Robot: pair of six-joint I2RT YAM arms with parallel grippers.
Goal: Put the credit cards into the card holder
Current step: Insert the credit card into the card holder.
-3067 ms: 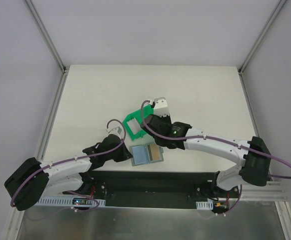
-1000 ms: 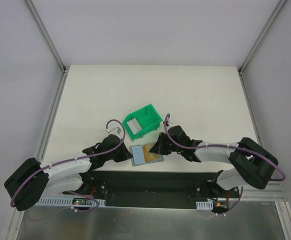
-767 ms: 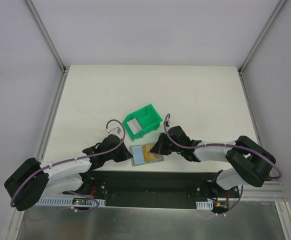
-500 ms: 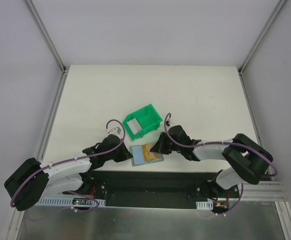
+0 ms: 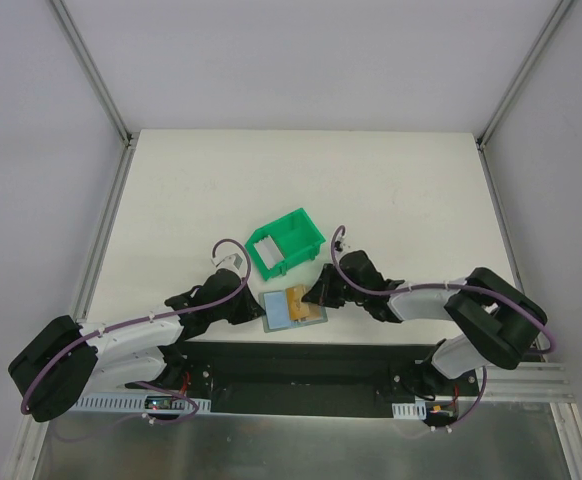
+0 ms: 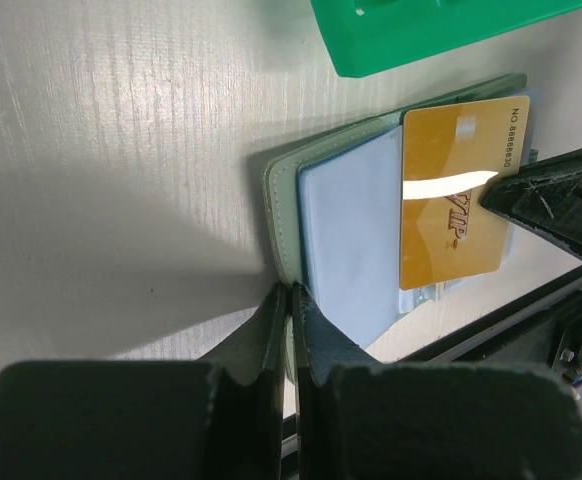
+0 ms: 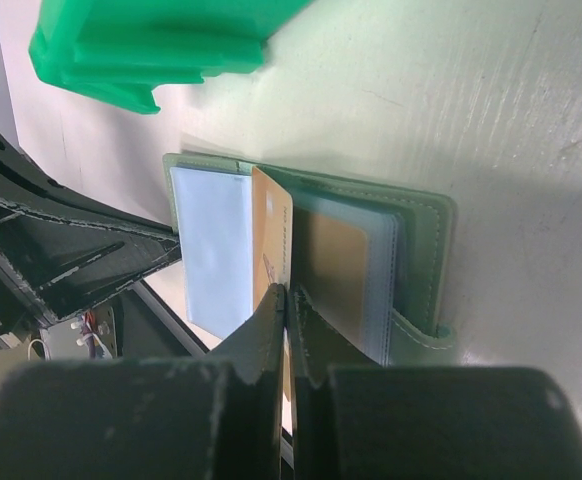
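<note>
Orange plastic is now hanging over the open card holder [image 7: 423, 240]: right claw [image 7: 286, 296] is pinching a credit card [image 7: 271, 225] edge-on above the clear pockets. Few s ago that arm was reaching at the green bin [image 5: 284, 241], so pick's done & I'm working the insert. Left claw [image 6: 289, 292] is clamping the holder's left leaf edge on the worktop [image 5: 391, 190]. Second tan card [image 7: 339, 262] is prob. sitting in a pocket already; this one isn't sleeved yet.
</note>
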